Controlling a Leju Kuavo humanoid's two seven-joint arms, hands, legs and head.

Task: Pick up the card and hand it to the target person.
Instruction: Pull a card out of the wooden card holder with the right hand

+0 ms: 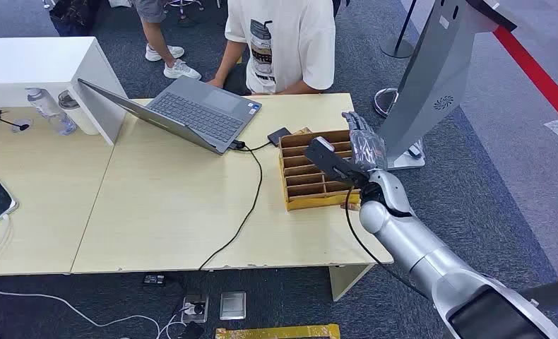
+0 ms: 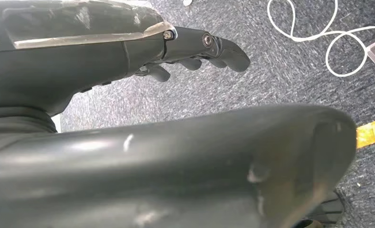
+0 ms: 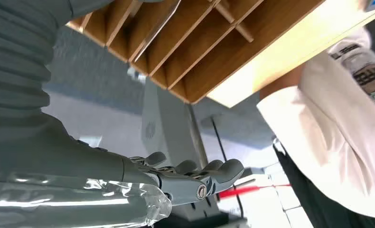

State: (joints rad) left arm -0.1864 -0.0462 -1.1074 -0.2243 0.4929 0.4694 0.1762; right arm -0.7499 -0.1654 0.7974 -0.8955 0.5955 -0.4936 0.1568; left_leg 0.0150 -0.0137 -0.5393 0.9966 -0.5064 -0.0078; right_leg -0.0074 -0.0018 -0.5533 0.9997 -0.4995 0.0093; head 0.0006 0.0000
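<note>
Right hand (image 1: 363,145) hovers over the far right end of the wooden slotted tray (image 1: 295,193), fingers extended and apart with nothing between them; the right wrist view shows the same hand (image 3: 195,178) with fingers loosely spread and empty. Left hand (image 2: 195,52) hangs over grey carpet, fingers slightly curled but apart, holding nothing. Much of the tray's right side is covered by the right forearm and its wrist camera, so those slots cannot be read. The tray sits near the right edge of the light wooden table (image 1: 163,219), divided by thin partitions; in the right wrist view a thin pale card (image 3: 159,26) stands slanted in one slot, partly cut off. A person in a white printed T-shirt (image 1: 283,42) stands at the table's far side, head cropped out, beside an open grey laptop (image 1: 191,113).
</note>
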